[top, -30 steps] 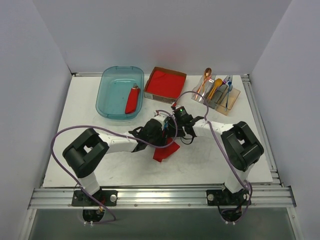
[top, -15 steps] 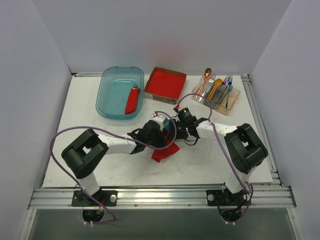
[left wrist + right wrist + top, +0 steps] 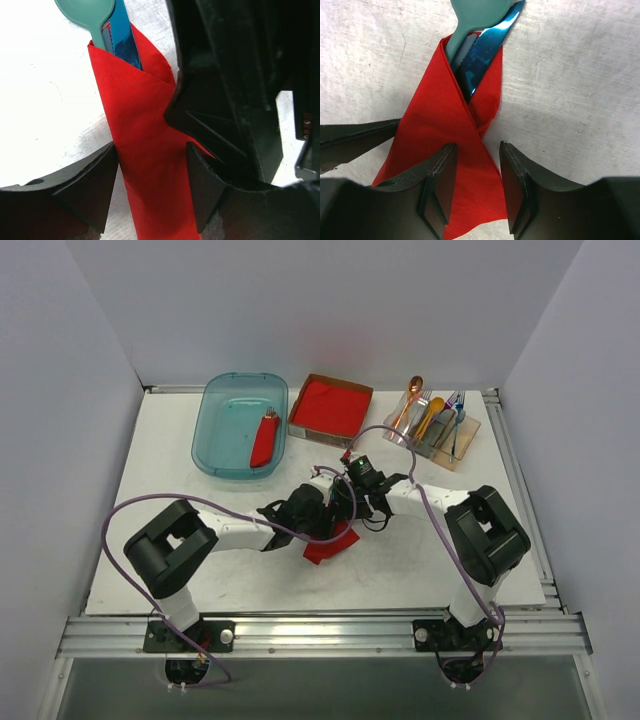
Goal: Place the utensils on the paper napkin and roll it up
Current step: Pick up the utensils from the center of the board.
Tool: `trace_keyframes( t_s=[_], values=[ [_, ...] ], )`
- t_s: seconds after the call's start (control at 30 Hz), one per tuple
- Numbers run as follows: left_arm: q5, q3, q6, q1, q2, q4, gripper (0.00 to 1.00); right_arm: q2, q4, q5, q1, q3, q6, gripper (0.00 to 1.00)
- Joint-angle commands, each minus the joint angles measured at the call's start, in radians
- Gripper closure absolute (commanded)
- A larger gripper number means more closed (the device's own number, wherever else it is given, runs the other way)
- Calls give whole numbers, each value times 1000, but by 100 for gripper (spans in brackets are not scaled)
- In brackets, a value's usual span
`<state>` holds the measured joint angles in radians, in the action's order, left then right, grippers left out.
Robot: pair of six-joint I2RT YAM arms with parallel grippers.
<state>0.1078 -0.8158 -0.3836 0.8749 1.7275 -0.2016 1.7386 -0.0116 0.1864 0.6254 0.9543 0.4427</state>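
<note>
The red paper napkin (image 3: 325,548) lies mid-table, folded into a narrow wrap around the teal spoon (image 3: 87,10) and the blue piece (image 3: 122,35), whose ends stick out of its top. My left gripper (image 3: 318,518) hangs low over the wrap, jaws open and straddling it (image 3: 152,150). My right gripper (image 3: 352,502) is close beside it, also open, with its fingers either side of the wrap's right edge. In the right wrist view the napkin (image 3: 435,130) crosses over the spoon (image 3: 475,10) and the blue piece (image 3: 482,60). The arms hide most of the wrap from above.
A teal tub (image 3: 225,440) with a red roll (image 3: 265,440) in it stands at the back left. A cardboard box of red napkins (image 3: 330,405) is at the back centre. A clear holder (image 3: 440,440) with an orange spoon (image 3: 413,390) and other cutlery is at the back right.
Both grippers have shifted slightly over the napkin; the right one moved a little right, then back left. The napkin's visible part has drawn in a little.
</note>
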Motion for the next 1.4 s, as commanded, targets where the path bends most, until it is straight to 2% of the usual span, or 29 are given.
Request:
trace_keyframes(
  t_s=[0.0,0.27,0.6,1.37],
  values=[
    [-40,30,-12,12,38,174,35,16,74,-74,22,50,-4,60],
    [-42,29,-21,12,38,185,35,61,95,-119,42,87,-1,62],
    [-108,76,-54,-27,-11,102,34,42,56,-122,40,104,19,62],
    [-82,107,-46,-37,-120,182,27,44,25,-111,31,93,30,62]
  ],
)
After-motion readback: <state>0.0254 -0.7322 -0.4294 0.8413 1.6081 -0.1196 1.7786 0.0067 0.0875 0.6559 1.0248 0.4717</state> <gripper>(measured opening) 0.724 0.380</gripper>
